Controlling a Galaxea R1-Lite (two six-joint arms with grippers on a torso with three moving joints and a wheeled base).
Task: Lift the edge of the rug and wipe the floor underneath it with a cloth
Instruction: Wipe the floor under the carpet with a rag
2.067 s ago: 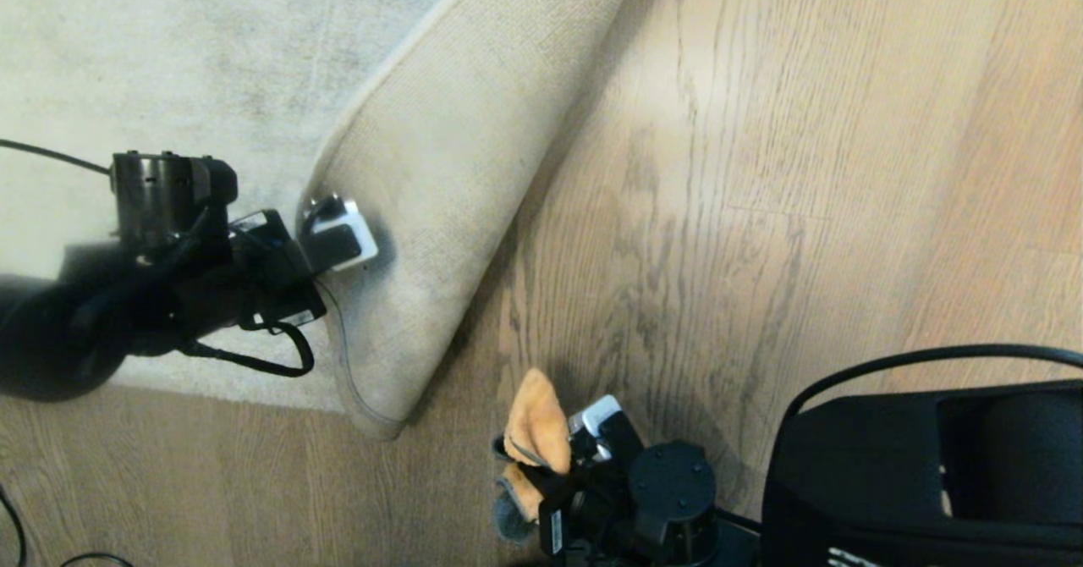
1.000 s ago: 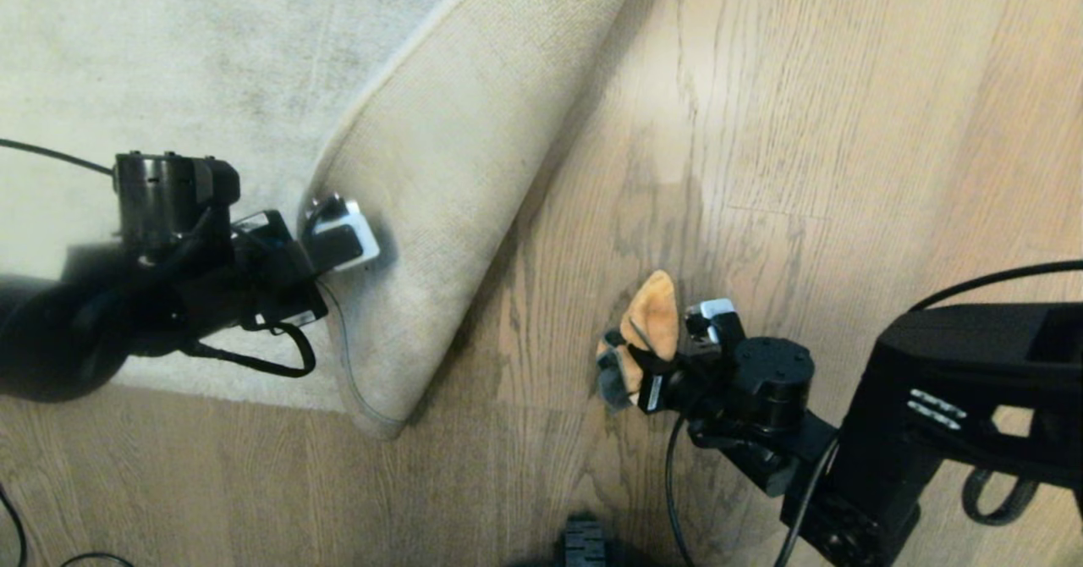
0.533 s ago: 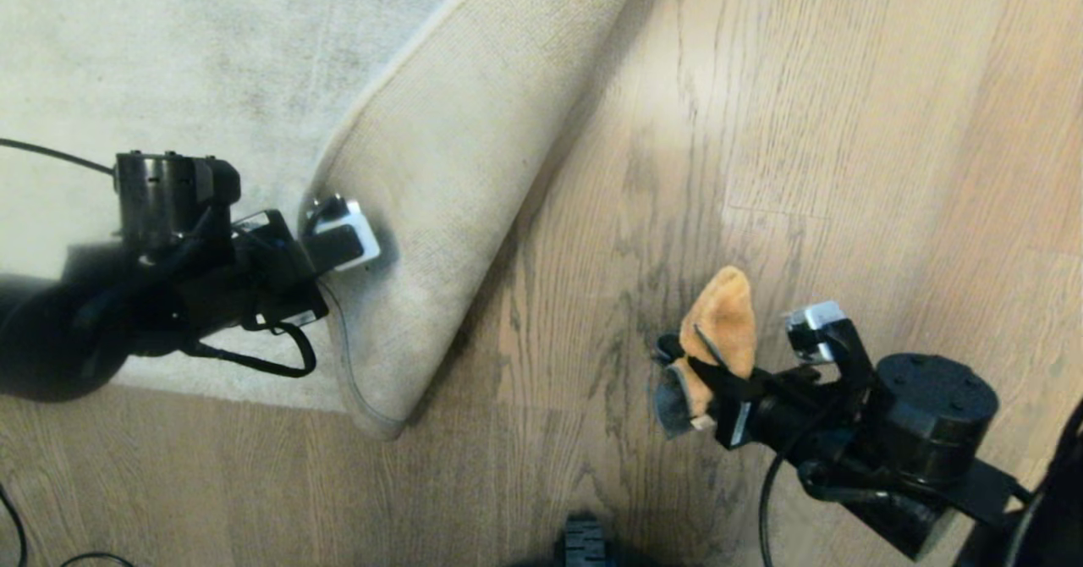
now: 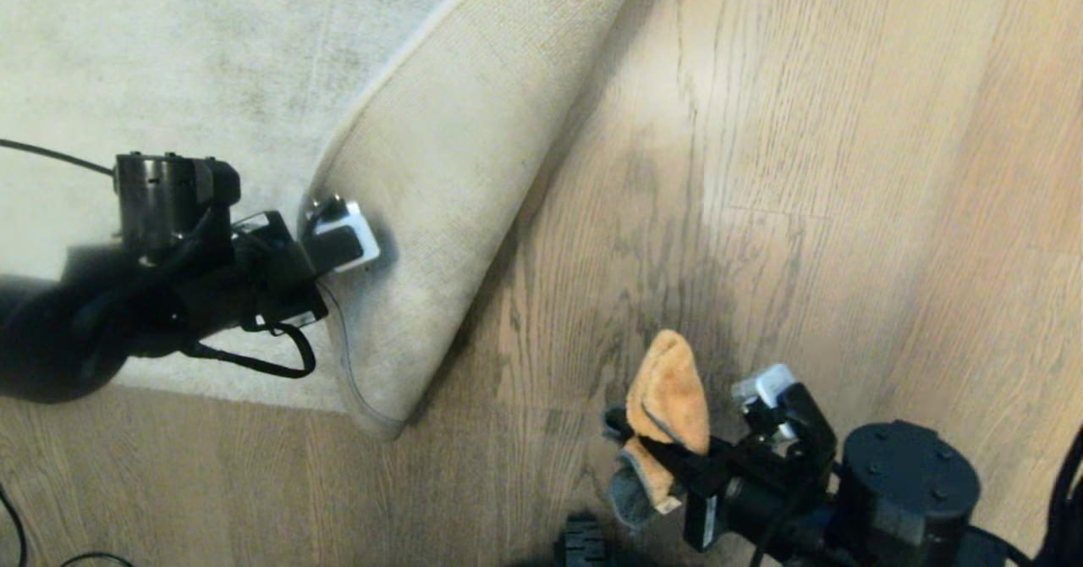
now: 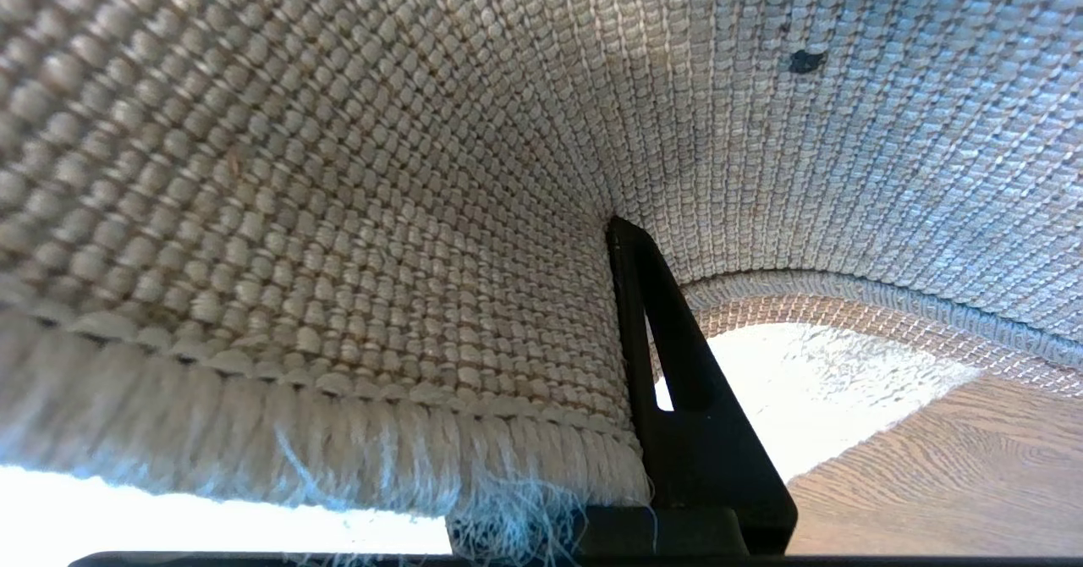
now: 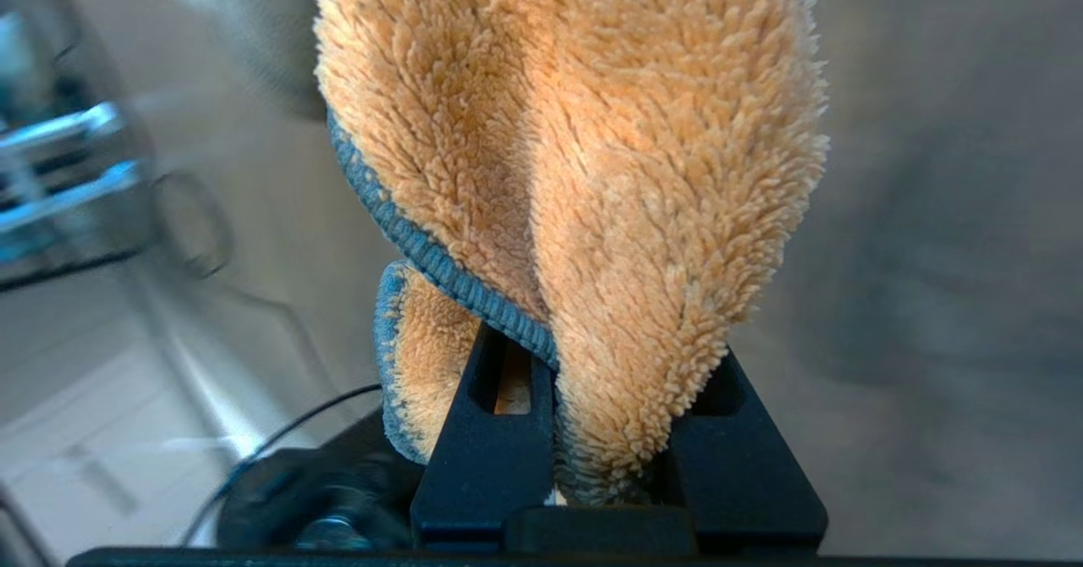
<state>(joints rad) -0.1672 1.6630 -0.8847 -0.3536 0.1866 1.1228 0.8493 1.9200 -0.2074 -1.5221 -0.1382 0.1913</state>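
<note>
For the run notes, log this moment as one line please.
left claw: shut on rug edge, folded back | right claw: shut on cloth, over floor | stage: wiping exposed planks

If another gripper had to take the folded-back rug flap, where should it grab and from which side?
Grip the rug edge along its thin bound hem near the curled corner, below where the left gripper already pinches it. Come in from the rug side, as that gripper does: the flap stands folded with tan backing up, so its hem hangs free there for fingers above and below.

Bare floor lies open beside the folded-back rug edge.
</note>
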